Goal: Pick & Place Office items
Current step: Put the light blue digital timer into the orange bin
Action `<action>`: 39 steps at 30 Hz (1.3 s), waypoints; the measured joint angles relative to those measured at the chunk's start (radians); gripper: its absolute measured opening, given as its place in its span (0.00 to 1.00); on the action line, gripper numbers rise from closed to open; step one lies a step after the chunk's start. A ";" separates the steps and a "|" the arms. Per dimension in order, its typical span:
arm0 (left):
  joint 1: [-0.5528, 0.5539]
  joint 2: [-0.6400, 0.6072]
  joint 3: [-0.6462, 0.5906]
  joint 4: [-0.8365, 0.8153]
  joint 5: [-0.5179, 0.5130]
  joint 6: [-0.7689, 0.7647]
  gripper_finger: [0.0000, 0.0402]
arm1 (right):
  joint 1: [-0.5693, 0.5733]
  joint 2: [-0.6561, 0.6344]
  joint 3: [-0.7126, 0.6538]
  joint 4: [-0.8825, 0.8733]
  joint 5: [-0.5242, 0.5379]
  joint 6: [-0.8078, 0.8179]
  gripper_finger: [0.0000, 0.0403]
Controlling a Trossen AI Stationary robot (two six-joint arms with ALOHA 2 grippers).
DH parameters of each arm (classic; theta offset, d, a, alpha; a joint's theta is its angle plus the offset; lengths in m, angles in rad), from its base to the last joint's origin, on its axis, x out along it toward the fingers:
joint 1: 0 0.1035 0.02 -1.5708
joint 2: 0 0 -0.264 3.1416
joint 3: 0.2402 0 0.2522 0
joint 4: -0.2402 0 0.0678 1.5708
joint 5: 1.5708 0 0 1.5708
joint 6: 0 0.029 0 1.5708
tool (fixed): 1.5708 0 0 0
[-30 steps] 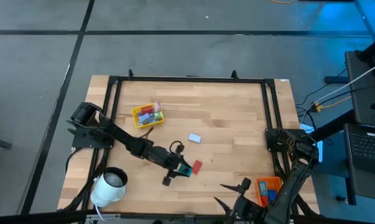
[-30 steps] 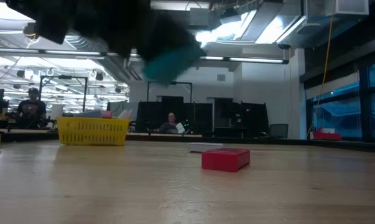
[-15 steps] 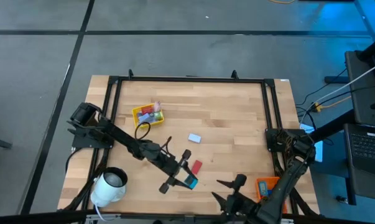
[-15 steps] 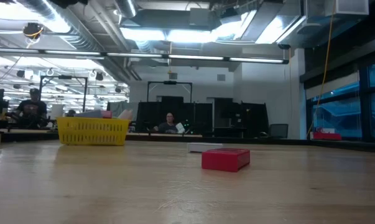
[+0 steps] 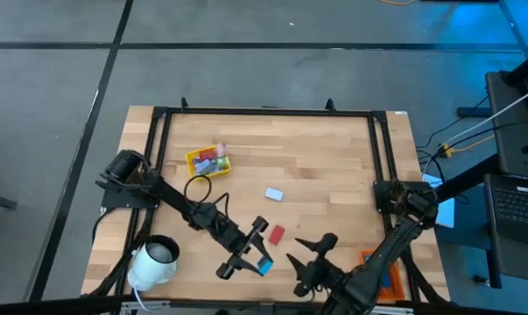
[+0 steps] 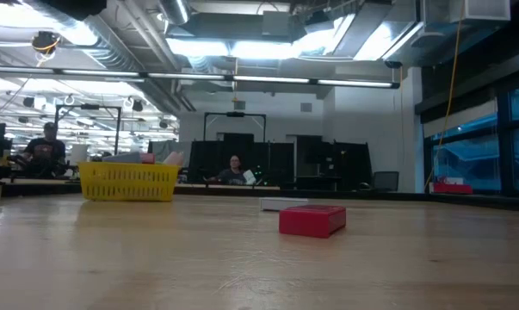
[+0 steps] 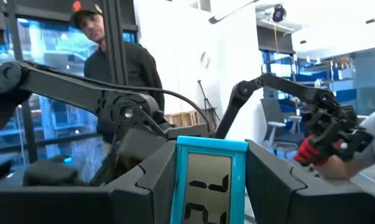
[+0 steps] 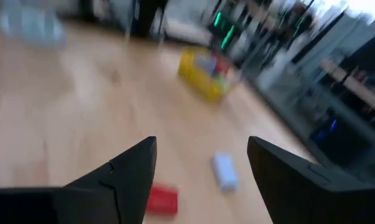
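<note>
The left hand (image 5: 260,259) is hovering above the near middle of the wooden surface (image 5: 325,166), its fingers (image 7: 143,180) clamped on a teal piece (image 5: 264,265) held upright between them. In the left wrist view that piece (image 7: 211,180) is filling the gap between the 2 dark fingers, its pale face showing dark markings, while a person in dark clothing (image 7: 122,68) is standing beyond the surface.

The right hand (image 5: 309,262) is hanging just to the right of it, near the front edge, with its fingers (image 8: 122,171) spread wide and holding nothing. Its wrist camera is looking across the wood toward the yellow tray (image 8: 206,78).

A red piece (image 5: 277,234) is lying flat on the surface just beyond the left hand, and a light blue piece (image 5: 274,194) is lying further back, near the middle. From table height the red piece (image 6: 312,220) is sitting in front of the pale one (image 6: 283,204).

The yellow tray (image 5: 193,158) is sitting at the far left, holding several small red, pink and grey pieces (image 5: 213,157). An orange tray (image 5: 369,259) is sitting at the near right, partly covered by the right arm. A white open container is standing at the near left corner.
</note>
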 joint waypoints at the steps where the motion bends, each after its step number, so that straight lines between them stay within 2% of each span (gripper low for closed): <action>1: 0.000 0.007 0.000 0.014 -0.001 0.000 0.39 | 0.006 0.000 0.009 0.006 0.047 -0.007 0.64; 4: 0.000 0.015 0.000 0.065 -0.002 0.005 0.39 | 0.038 -0.002 0.038 0.040 0.198 -0.009 0.64; 6: 0.000 0.015 0.000 0.085 -0.002 0.020 0.40 | 0.059 -0.002 0.049 0.045 0.262 0.037 0.64; 10: -0.009 0.015 0.001 0.168 0.018 0.057 0.39 | 0.076 -0.002 0.050 0.047 0.316 0.168 0.64; 13: -0.024 0.015 0.002 0.178 0.014 0.113 0.40 | 0.076 0.000 0.050 0.093 0.352 0.194 0.64; 19: -0.034 0.048 0.057 0.168 -0.002 0.201 0.39 | 0.061 0.003 0.050 0.242 0.354 0.085 0.64; 23: -0.004 0.117 0.140 0.170 0.016 0.181 0.40 | 0.060 0.003 0.050 0.402 0.353 -0.120 0.64; 26: 0.021 0.170 0.198 0.169 0.025 0.163 0.40 | 0.059 0.003 0.056 0.507 0.309 -0.296 0.64; 29: 0.041 0.195 0.230 0.164 0.056 0.149 0.40 | 0.051 0.003 0.058 0.558 0.280 -0.394 0.64; 39: 0.047 0.196 0.241 0.157 0.073 0.145 0.40 | 0.049 0.003 0.058 0.562 0.321 -0.422 0.64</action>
